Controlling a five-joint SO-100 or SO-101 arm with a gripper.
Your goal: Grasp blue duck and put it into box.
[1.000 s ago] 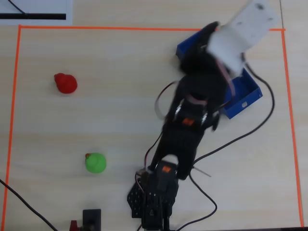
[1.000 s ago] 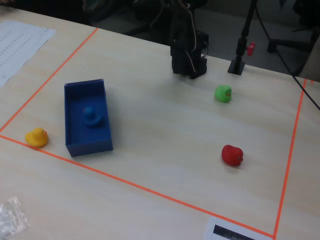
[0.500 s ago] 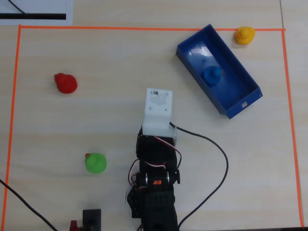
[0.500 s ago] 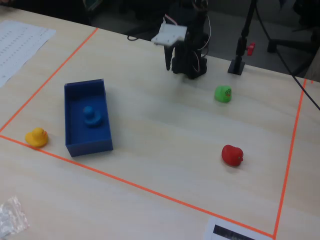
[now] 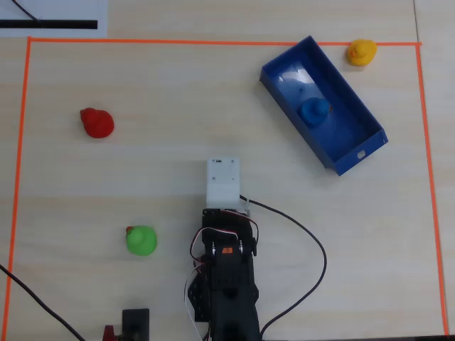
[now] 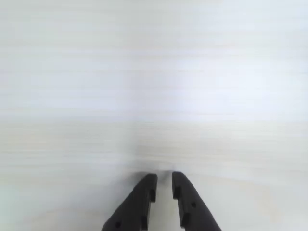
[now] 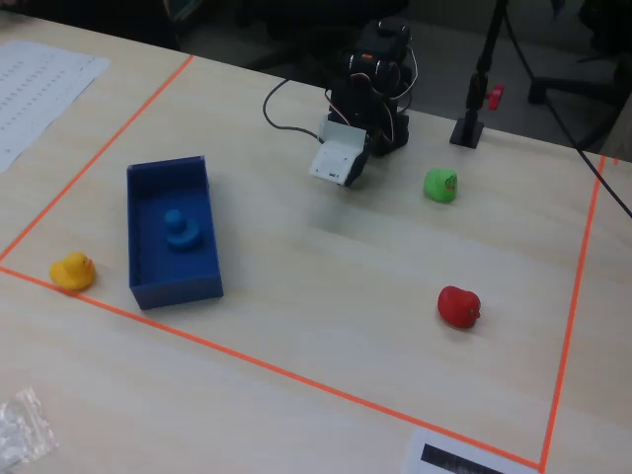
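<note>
The blue duck sits inside the box, about midway along its floor, and the fixed view shows it upright there. The box lies at an angle on the pale wooden desk in the overhead view, with one corner close to the orange tape line. A yellow duck stands just outside the box, by the tape. The red duck and the green duck rest well apart from the box, on the other side of the desk. The arm is folded back near its base, away from every toy. In the wrist view the fingers are nearly closed, a thin gap between them, holding nothing over bare desk.
</note>
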